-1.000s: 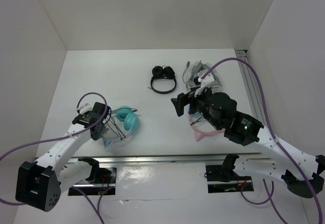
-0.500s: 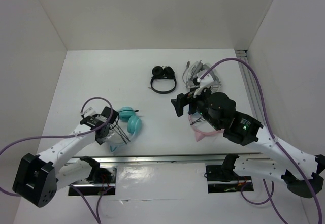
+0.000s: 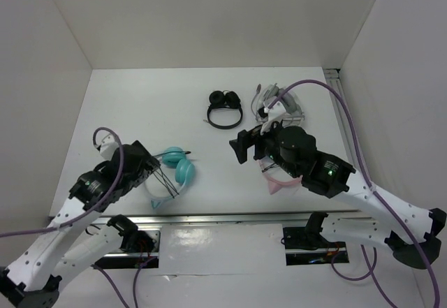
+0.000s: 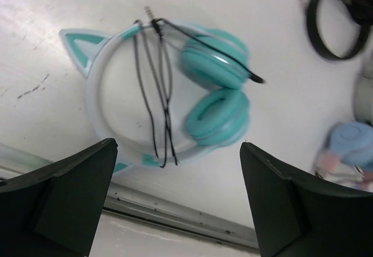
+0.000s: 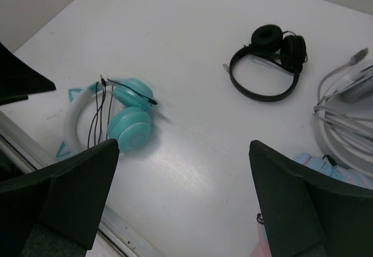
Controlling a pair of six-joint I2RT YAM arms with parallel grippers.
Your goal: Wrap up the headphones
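The headphones [image 3: 176, 172] are lying flat on the white table [image 3: 140, 105], near the front edge on the left side. The two teal cups are touching each other. From the top camera the thin black cable [image 3: 162, 180] is only showing as a few dark lines.

The left wrist camera is looking right down on the headphones [image 4: 215, 117]. Here the cable [image 4: 152, 94] is running back and forth across the pale band in loose loops, and its little plug [image 4: 148, 12] is sticking out past the band. One pointed ear [image 4: 81, 47] is showing clearly too.

The left gripper [image 3: 143, 170] is hanging well above the table, off to the left side of the headphones. Its fingers [image 4: 76, 193] are standing wide apart and gripping nothing.

The right gripper [image 3: 241, 147] is hanging over the middle of the table, well apart from the teal set. It is wide open too, with nothing between its fingers [image 5: 70, 193]. Its camera is showing the headphones [image 5: 131, 129] from the far side, plus the small black headphones [image 5: 268, 64] and a bundle of grey cables [image 5: 344, 111].

Pink-and-blue headphones [image 3: 276, 179] are lying partly under the right arm.
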